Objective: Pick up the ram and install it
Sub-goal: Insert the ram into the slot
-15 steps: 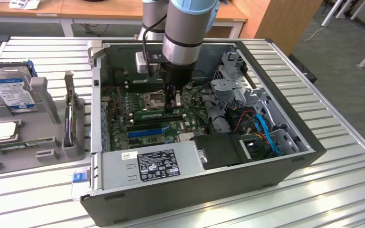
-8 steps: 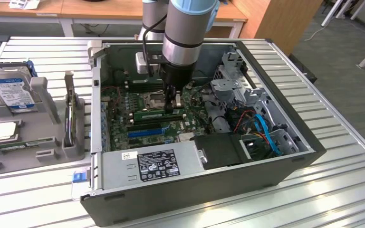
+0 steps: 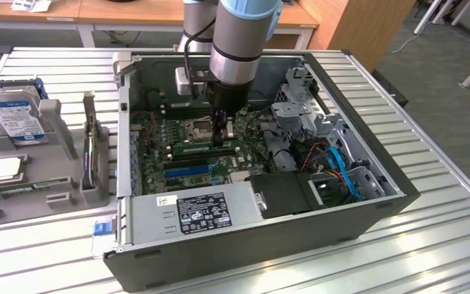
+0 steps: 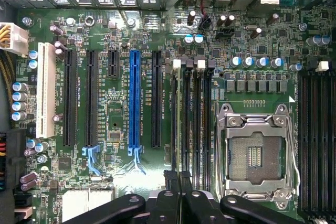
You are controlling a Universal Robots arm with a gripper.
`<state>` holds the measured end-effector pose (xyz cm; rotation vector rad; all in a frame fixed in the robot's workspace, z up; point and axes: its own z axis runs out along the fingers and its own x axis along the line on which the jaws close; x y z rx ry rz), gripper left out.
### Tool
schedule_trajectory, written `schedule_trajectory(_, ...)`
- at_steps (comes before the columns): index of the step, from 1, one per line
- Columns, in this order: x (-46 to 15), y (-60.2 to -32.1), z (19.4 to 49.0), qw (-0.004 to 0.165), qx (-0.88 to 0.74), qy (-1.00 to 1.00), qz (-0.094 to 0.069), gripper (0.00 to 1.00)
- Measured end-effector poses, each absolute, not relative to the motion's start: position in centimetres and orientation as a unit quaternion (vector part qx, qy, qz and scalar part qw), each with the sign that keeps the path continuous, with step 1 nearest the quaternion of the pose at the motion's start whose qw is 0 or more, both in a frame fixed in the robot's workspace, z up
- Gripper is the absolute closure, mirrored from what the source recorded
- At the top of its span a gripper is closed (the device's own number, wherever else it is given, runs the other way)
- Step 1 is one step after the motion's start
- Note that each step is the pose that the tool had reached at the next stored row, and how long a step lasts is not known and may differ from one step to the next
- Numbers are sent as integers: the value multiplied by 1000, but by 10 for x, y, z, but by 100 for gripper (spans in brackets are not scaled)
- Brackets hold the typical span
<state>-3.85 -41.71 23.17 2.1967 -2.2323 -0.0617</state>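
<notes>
Ram (image 3: 206,147) edge-up in a memory slot, inside the open PC case (image 3: 243,257) on the worktop (image 3: 431,245).
Sits just beside the CPU socket (image 4: 255,156). Hand (image 3: 220,136) pressed together, tips down at the slot row; contact with the stick can't be told.

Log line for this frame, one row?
gripper: shut | position: over memory slots beside empty CPU socket | holding: cannot tell
</notes>
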Motion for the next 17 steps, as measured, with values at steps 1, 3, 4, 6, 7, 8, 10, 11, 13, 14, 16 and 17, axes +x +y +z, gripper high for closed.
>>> schedule_trajectory(1,-38,-417,232,5,701,-713,-20,89)
schedule_trajectory(3,-38,-417,231,4,701,-713,-20,89)
schedule_trajectory(4,-38,-417,231,5,701,-713,-20,89)
schedule_trajectory(6,-38,-417,231,5,701,-713,-20,89)
schedule_trajectory(7,-38,-417,231,5,701,-713,-20,89)
schedule_trajectory(8,-38,-417,231,5,701,-713,-20,89)
schedule_trajectory(10,-39,-417,231,5,701,-713,-20,89)
schedule_trajectory(11,-39,-417,231,5,701,-713,-20,89)
schedule_trajectory(13,-39,-417,231,5,701,-713,-20,89)
schedule_trajectory(14,-39,-417,231,5,701,-713,-20,89)
schedule_trajectory(16,-39,-417,230,5,701,-713,-20,89)
schedule_trajectory(17,-39,-417,229,5,701,-713,-20,89)
